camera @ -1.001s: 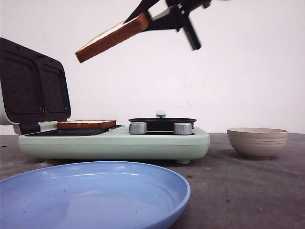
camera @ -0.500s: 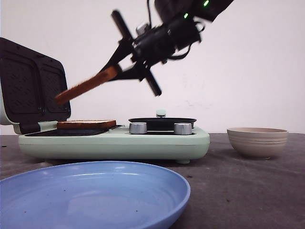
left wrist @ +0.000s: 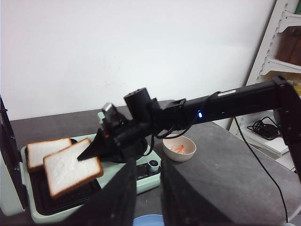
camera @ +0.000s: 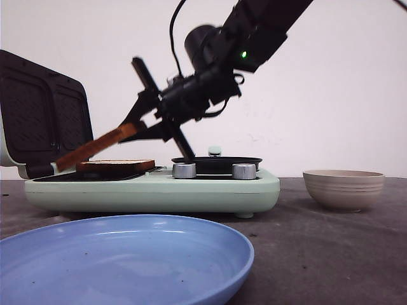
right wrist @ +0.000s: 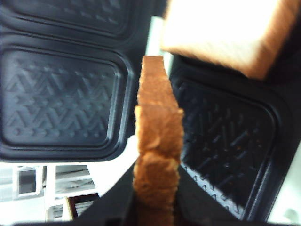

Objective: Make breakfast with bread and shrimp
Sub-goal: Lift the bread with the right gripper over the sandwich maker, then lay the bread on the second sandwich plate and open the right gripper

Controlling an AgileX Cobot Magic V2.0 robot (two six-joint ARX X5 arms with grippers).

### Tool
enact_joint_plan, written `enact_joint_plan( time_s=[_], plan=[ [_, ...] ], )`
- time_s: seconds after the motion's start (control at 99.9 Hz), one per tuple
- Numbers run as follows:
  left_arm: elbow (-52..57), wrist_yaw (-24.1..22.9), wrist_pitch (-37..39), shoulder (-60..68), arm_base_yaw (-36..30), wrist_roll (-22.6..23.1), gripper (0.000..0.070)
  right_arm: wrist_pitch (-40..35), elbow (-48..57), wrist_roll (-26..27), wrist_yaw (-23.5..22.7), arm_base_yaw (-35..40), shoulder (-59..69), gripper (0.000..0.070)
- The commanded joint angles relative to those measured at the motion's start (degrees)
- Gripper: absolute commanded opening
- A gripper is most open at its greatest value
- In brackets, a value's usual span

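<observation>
My right gripper [camera: 131,131] is shut on one corner of a bread slice [camera: 94,147]. The slice tilts down to the left, and its low edge hangs just above the open sandwich maker's dark plate [camera: 57,177]. The other bread slice [camera: 115,166] lies flat on that plate. The left wrist view shows the held slice [left wrist: 71,167] partly over the lying one [left wrist: 43,150]. In the right wrist view the held slice [right wrist: 157,155] is edge-on between the fingers. The shrimp [left wrist: 178,149] are orange pieces in the beige bowl [left wrist: 188,155]. My left gripper [left wrist: 146,197] is open and holds nothing.
The mint-green sandwich maker [camera: 152,190] has its lid [camera: 44,114] raised at the left. A black pan [camera: 216,163] and two knobs are on its right half. A blue plate [camera: 121,260] lies near the front edge. The beige bowl [camera: 343,189] stands to the right.
My right arm has come down and to the left with the bread slice. It has gone from high above the appliance to just over the plate, beside the lying slice.
</observation>
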Motion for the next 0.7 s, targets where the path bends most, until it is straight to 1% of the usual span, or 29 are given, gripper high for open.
enact_joint_plan(
  time_s=[0.0, 0.17, 0.591, 0.621, 0.641, 0.691],
  plan=[
    [0.7, -0.2, 0.5, 0.1, -0.3, -0.1, 0.0010, 1.6, 1.4, 1.4, 0.0, 0.9, 2.0, 0.0000],
    [0.7, -0.2, 0.5, 0.1, -0.3, -0.1, 0.0010, 4.0, 1.4, 3.8, 0.0, 1.6, 2.8, 0.0000],
    [0.7, -0.1, 0.5, 0.1, -0.3, -0.1, 0.0010, 3.4, 1.5, 4.2, -0.2, 2.4, 2.8, 0.0000],
    [0.7, -0.1, 0.5, 0.1, -0.3, -0.2, 0.0010, 3.3, 1.5, 4.2, 0.0, 2.5, 2.8, 0.0023],
    [0.7, -0.1, 0.5, 0.1, -0.3, -0.2, 0.0010, 3.3, 1.5, 4.2, 0.1, 2.6, 2.8, 0.0058],
    [0.7, -0.1, 0.4, 0.1, -0.3, -0.2, 0.0010, 3.3, 1.5, 4.2, 0.9, 2.7, 2.8, 0.0200]
  ],
)
